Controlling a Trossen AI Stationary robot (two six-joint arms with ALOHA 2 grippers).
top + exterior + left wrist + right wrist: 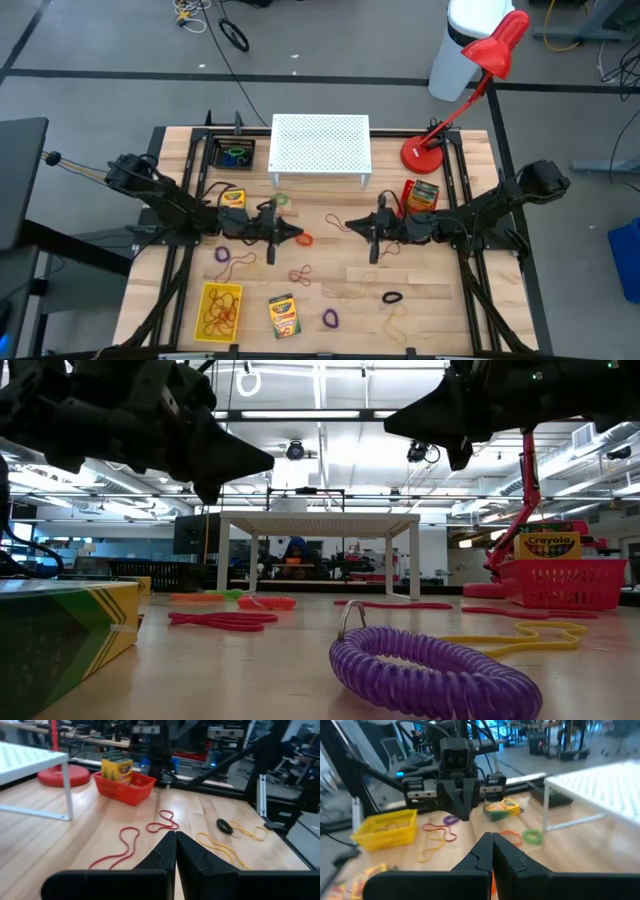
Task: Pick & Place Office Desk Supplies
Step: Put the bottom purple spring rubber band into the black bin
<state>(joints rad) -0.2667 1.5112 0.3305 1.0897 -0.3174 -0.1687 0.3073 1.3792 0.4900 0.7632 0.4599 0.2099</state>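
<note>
My left end effector (296, 236) hovers closed and empty above the surface (440, 290), facing my right end effector (348, 224) (also pinched shut, holding nothing). An orange loop (304, 240) lies just beside the left tip, with a crayon box (284, 315) nearer the front edge, well apart from both.

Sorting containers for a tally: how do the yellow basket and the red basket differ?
The yellow basket sits at the table's near-left edge; the red basket is far right beside the red lamp. The yellow basket holds rubber bands; the red basket holds an upright crayon box. Both are small mesh-sided baskets.
</note>
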